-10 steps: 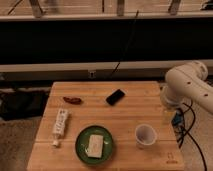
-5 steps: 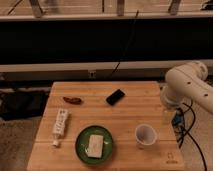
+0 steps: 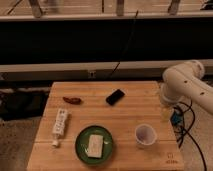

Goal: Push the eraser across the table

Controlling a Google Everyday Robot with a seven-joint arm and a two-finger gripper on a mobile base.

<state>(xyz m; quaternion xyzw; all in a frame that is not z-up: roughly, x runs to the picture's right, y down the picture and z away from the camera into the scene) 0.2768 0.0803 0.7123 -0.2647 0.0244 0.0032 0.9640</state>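
Camera view: square light-wood bench [image 3: 131, 111] seen from the front and above, w/ a dark wall and rails behind it. The eraser [image 3: 115, 97], a flat black block w/ rounded corners, lies flat in the far half of the bench, a bit R of ctr, set at a diagonal. Nothing touches it. A small red-brown item [image 3: 73, 100] sits near the far L corner, well apart from the eraser. A long white strip [image 3: 60, 122] runs along the L edge, roughly parallel to it. A dark green plate [image 3: 81, 145] sits near the front edge, L of ctr, w/ a pale block [image 3: 95, 146] lying on it. A paper cup [image 3: 145, 135] stands upright near the front R, open side up, apart from the plate. A small dark mark [image 3: 170, 159] shows by the front R corner. The white arm [image 3: 187, 85] comes in from the R side and bends down beside the bench's R edge. The end effector [image 3: 166, 113] hangs below it at that R edge, about level w/ the gap btw eraser and cup, well apart from the eraser. Its jaws are spread wide w/ nothing held. Cables [image 3: 183, 126] trail down just R of the bench.
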